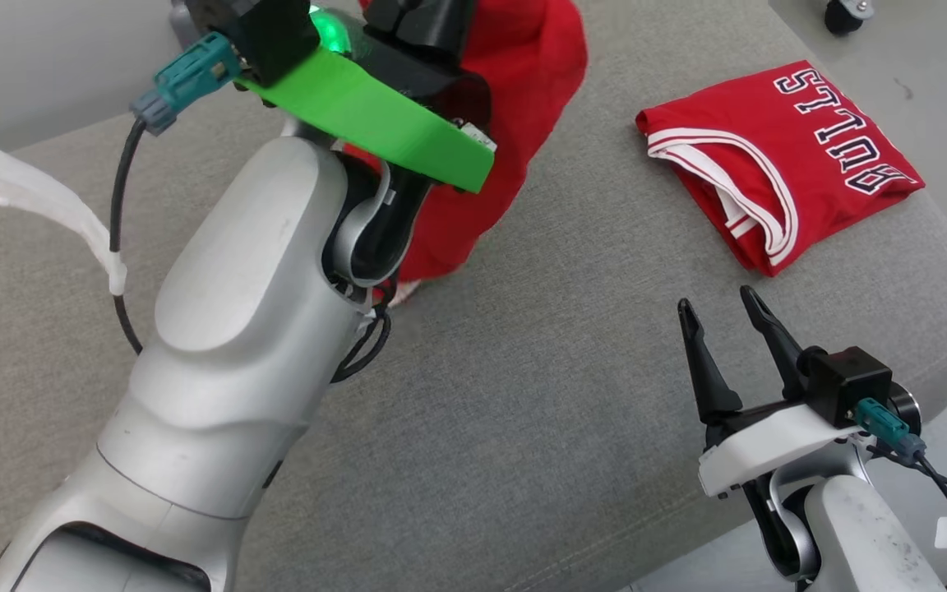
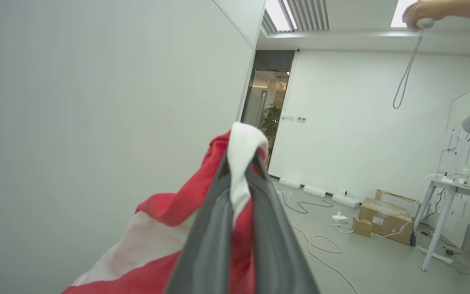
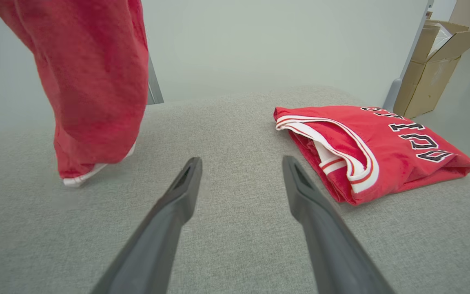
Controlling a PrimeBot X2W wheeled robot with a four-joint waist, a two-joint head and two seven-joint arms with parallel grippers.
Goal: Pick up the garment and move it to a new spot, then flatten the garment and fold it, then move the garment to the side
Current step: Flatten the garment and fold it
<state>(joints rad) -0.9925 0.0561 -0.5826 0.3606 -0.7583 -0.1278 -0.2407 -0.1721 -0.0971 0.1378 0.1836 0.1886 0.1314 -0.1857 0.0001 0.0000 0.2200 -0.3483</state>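
A red garment [image 1: 523,99] with white trim hangs from my raised left arm, its lower end touching the grey cushion [image 1: 523,395]. In the left wrist view my left gripper [image 2: 241,161] is shut on a white-edged fold of the garment [image 2: 169,204], pointing up into the room. In the right wrist view the garment [image 3: 96,81] hangs at the upper left, its hem resting on the cushion. My right gripper [image 1: 716,300] stands open low over the cushion at the front right, nothing between its fingers [image 3: 241,161].
A folded red jersey [image 1: 778,156] with dark letters lies at the cushion's far right corner [image 3: 365,147]. A white strip [image 1: 54,210] lies at the left edge. A person's hands [image 2: 422,12] hold controllers. Cardboard boxes [image 2: 386,214] and a table [image 2: 459,192] stand beyond.
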